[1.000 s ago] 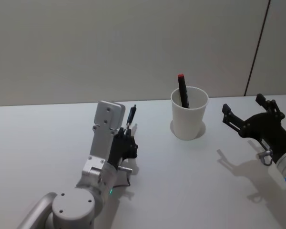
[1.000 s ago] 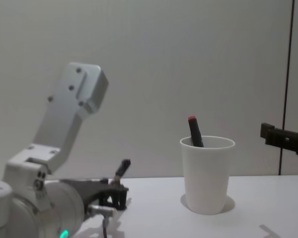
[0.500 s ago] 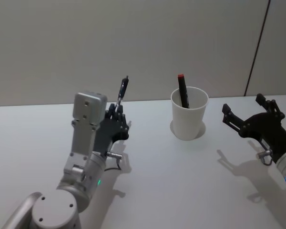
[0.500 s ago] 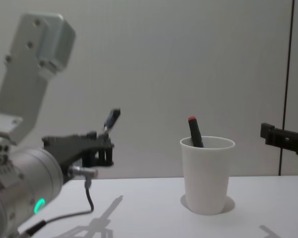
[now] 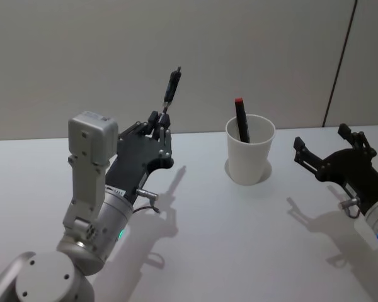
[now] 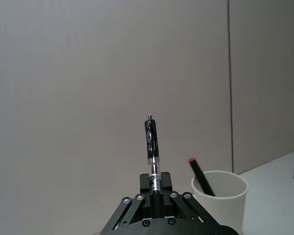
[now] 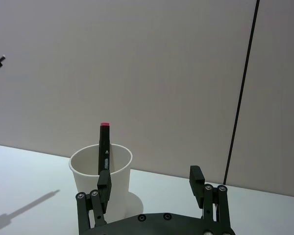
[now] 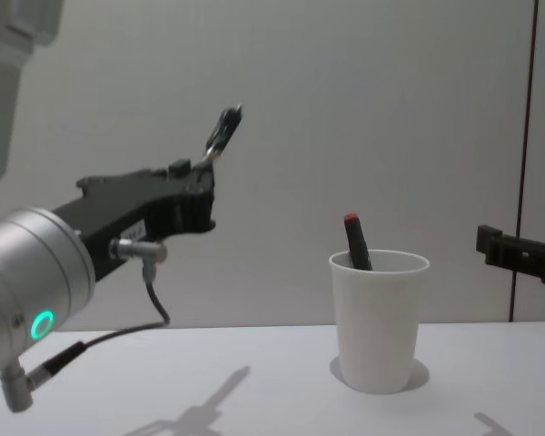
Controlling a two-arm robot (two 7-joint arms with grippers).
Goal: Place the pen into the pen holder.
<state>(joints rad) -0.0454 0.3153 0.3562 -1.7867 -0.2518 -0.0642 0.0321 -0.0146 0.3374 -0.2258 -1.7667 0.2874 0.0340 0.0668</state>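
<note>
A black pen points upward and is raised well above the table, with my left gripper shut on its lower end. The chest view shows the pen higher than the pen holder's rim and to its left. The pen holder is a plain white paper cup standing upright on the table, seen also from the chest. A black marker with a red cap leans inside it. My right gripper hovers open to the right of the cup, with nothing between its fingers.
The white table stretches around the cup, with a plain grey wall behind it. A dark vertical seam runs down the wall at the right.
My left arm has lifted the pen from near the table to above cup height and swung it a little toward the cup. The right arm has not moved.
</note>
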